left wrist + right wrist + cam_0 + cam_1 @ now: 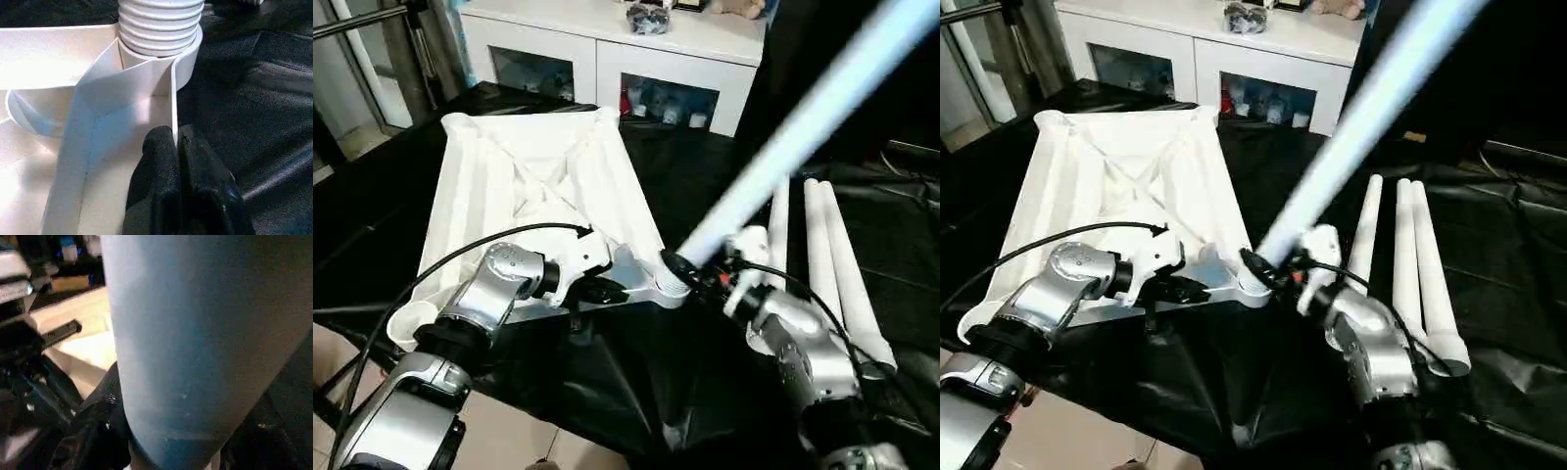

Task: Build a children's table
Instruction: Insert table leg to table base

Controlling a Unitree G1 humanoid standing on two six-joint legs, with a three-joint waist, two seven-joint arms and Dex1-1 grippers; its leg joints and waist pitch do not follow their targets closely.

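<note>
The tabletop point(533, 186) lies ribbed side up on the black table point(705, 186). The left gripper point(175, 147) is pinched on a thin rib of the tabletop, right beside the near corner socket point(183, 63). A leg point(803, 127) stands tilted in that socket, threaded end in, and the right gripper point(690, 269) is clamped around its lower part. Three more legs point(832, 255) lie side by side on the table, just right of the right arm.
</note>
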